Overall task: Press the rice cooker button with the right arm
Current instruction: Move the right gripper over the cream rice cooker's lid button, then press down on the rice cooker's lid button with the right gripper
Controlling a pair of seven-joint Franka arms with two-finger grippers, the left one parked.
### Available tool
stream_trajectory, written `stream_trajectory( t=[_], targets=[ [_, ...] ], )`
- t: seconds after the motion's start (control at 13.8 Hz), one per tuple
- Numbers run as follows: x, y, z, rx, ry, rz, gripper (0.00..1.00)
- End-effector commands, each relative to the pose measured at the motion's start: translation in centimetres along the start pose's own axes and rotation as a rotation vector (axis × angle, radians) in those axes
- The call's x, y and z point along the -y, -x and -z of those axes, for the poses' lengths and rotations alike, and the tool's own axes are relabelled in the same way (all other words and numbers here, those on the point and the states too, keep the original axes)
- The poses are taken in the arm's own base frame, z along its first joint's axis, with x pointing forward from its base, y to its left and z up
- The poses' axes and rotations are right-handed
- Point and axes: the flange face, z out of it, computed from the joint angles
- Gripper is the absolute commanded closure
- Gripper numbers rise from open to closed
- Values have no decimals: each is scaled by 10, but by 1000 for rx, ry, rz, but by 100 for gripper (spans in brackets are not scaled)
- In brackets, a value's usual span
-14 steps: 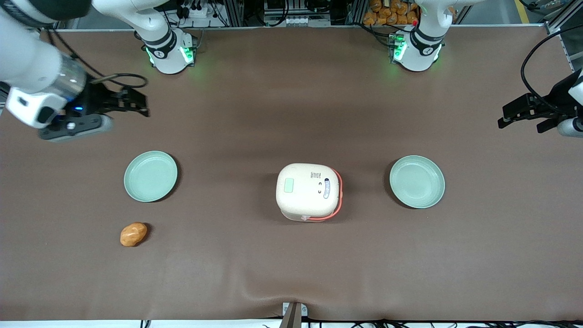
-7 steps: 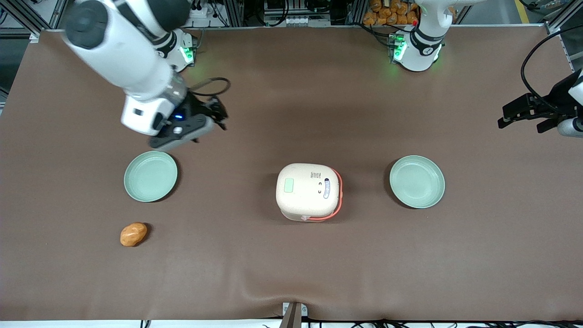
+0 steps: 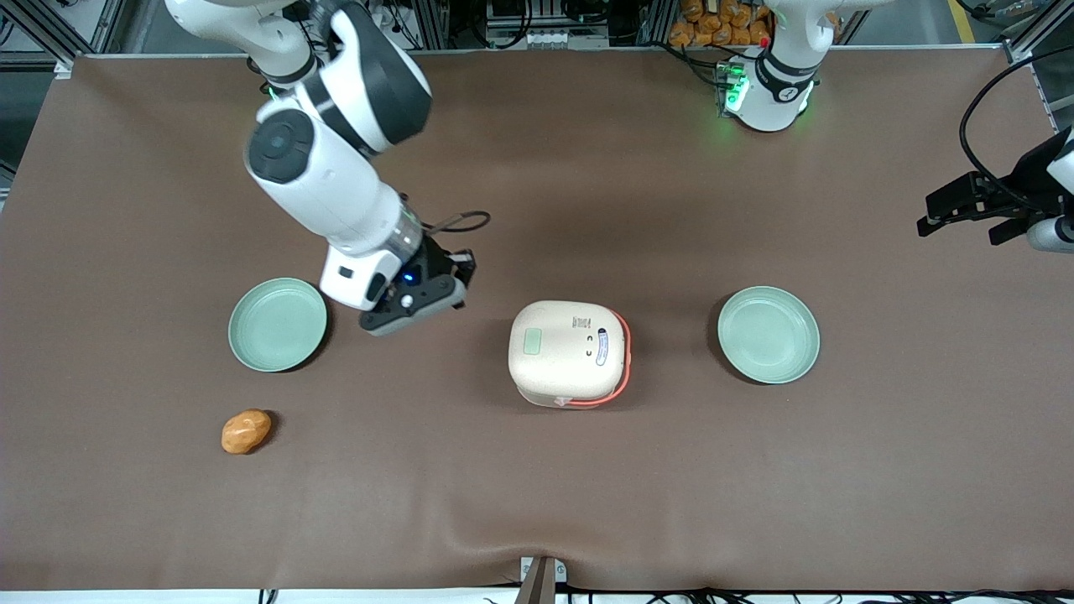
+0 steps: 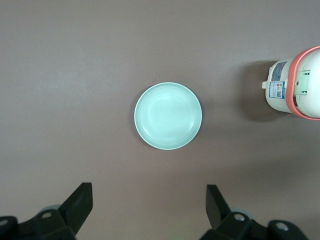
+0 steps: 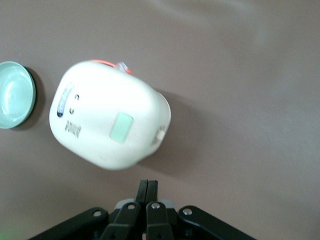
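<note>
Since the earlier frames, the right arm [image 3: 323, 180] has been swung from the working arm's end of the table toward the middle, and its gripper [image 3: 457, 277] has been brought from above one plate [image 3: 278, 325] to a spot between that plate and the rice cooker [image 3: 567, 352], slightly farther from the front camera than both. The two fingers are seen pressed together in the right wrist view [image 5: 147, 192], with nothing held between them. The rice cooker [image 5: 107, 120] is stood on the brown table [image 3: 537, 486] near its middle, with its lid closed. The button [image 3: 532, 341] is set on the cream lid, on the side nearest the gripper, and it is not touched; in the right wrist view the button [image 5: 121, 127] is seen apart from the closed fingertips. A second plate [image 3: 768, 334] is placed toward the parked arm's end, beside the cooker. A small orange-brown object [image 3: 246, 430] is lain nearer the front camera than the first plate.
</note>
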Motion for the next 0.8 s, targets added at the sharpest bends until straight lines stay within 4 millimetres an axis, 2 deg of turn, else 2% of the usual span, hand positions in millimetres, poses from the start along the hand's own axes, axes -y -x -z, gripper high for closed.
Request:
stream_trajectory(
  t=[0.0, 0.15, 0.44, 0.73],
  targets=[
    [34, -16, -25, -68, -23, 25, 100],
    [44, -19, -42, -110, -27, 40, 100],
    [42, -22, -85, -133, -19, 37, 100],
    [44, -25, -110, -153, -13, 43, 100]
  ],
)
